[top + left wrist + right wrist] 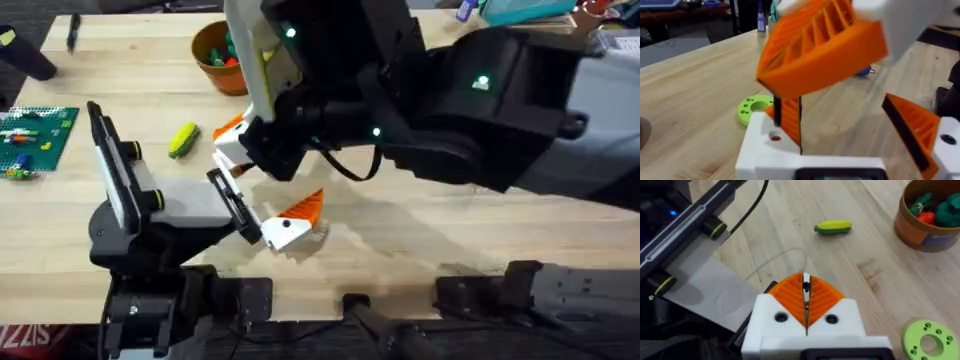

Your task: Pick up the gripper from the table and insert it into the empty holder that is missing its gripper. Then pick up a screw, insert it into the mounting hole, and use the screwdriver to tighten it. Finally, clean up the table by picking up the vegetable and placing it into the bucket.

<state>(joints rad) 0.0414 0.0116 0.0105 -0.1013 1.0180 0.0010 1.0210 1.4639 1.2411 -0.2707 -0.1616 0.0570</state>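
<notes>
While vegetable lies flat, green end faces arm.

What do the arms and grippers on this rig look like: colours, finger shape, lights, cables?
Both arms are black, with small green lights and a thin black cable on the right arm. The left arm has a grey plate and yellow-ringed knobs. Each gripper has a white angular block and orange ribbed wedge fingers: the right gripper, the left gripper.
</notes>
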